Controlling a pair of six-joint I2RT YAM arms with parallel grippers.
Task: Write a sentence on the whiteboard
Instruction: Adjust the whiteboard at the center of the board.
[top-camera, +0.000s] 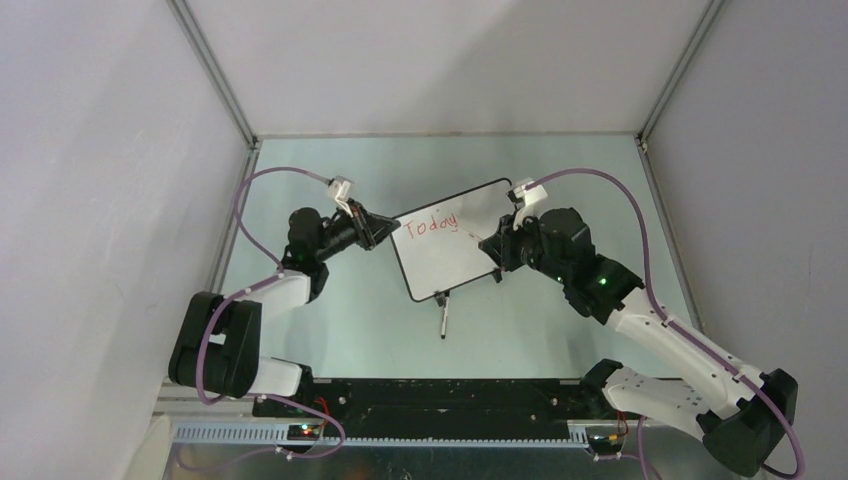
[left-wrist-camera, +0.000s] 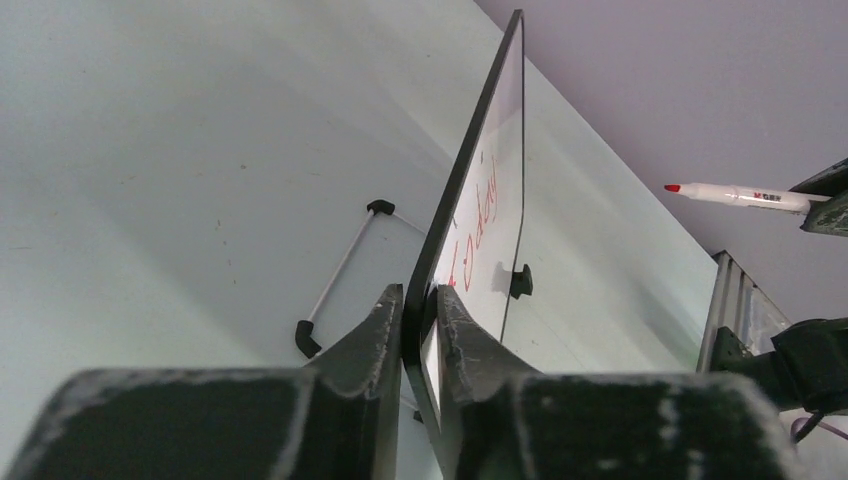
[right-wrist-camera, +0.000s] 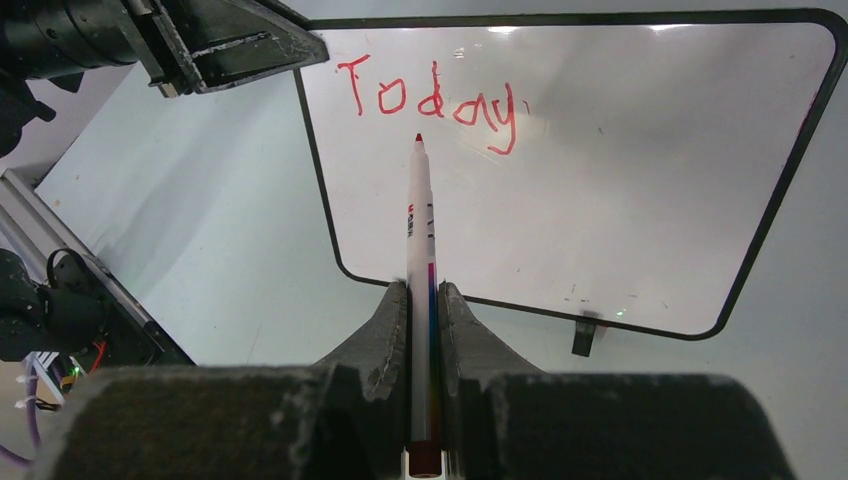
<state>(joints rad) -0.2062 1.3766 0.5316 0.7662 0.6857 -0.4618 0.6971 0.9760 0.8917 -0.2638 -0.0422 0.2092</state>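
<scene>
The whiteboard (top-camera: 455, 245) stands tilted at the table's middle, white face with a thin black frame. My left gripper (top-camera: 385, 228) is shut on its left edge; in the left wrist view the frame (left-wrist-camera: 440, 230) sits between the jaws of the left gripper (left-wrist-camera: 420, 300). The sentence (top-camera: 432, 224) is one red word, "Today" (right-wrist-camera: 430, 100), on the top line. My right gripper (right-wrist-camera: 423, 295) is shut on a white red-tipped marker (right-wrist-camera: 420, 215), tip just below the word and off the board face. In the top view the right gripper (top-camera: 497, 243) is at the board's right edge.
A thin white rod with black ends (top-camera: 443, 318) lies on the table in front of the board. Two black feet show under the board's lower edge. Grey walls enclose the table on three sides.
</scene>
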